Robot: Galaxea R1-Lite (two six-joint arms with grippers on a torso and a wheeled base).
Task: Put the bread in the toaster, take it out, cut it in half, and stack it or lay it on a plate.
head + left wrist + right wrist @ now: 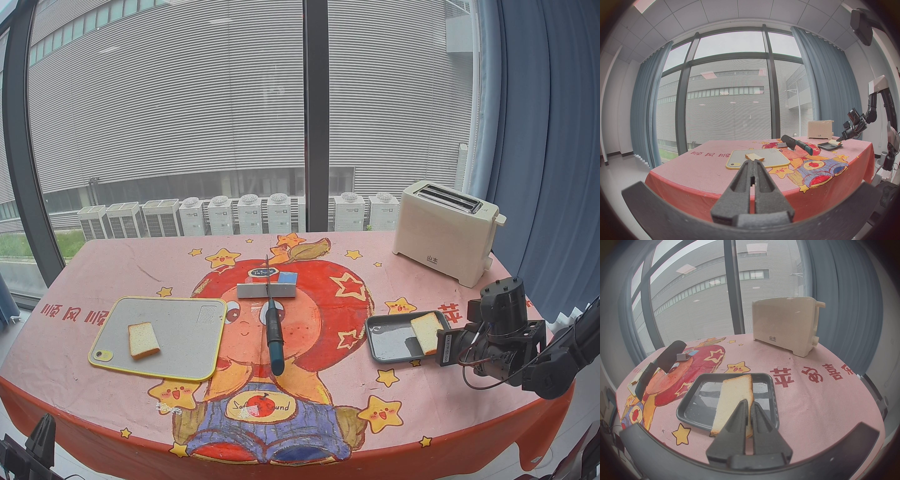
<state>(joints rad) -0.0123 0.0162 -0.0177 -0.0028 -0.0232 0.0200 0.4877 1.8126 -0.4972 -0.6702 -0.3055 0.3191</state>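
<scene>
A half slice of bread (427, 331) (734, 399) is held tilted over the dark tray (390, 340) (697, 405). My right gripper (439, 347) (749, 402) sits shut on that bread's near end, with the slice's edge between its fingers. Another bread piece (143, 339) (754, 156) lies on the yellow-rimmed cutting board (181, 319) (775, 157). The knife (273, 325) (797, 144) rests in its grey holder (267, 289) at the table's middle. The cream toaster (447, 228) (784, 324) stands at the back right, its slots bare. My left gripper (37, 440) (753, 175) is shut, out in front of the table's front left edge.
The rectangular table (325, 400) carries a pink cartoon cloth and stands against a large window. A blue curtain (550, 144) hangs close behind the toaster on the right. Bare cloth lies between the board, the knife and the tray.
</scene>
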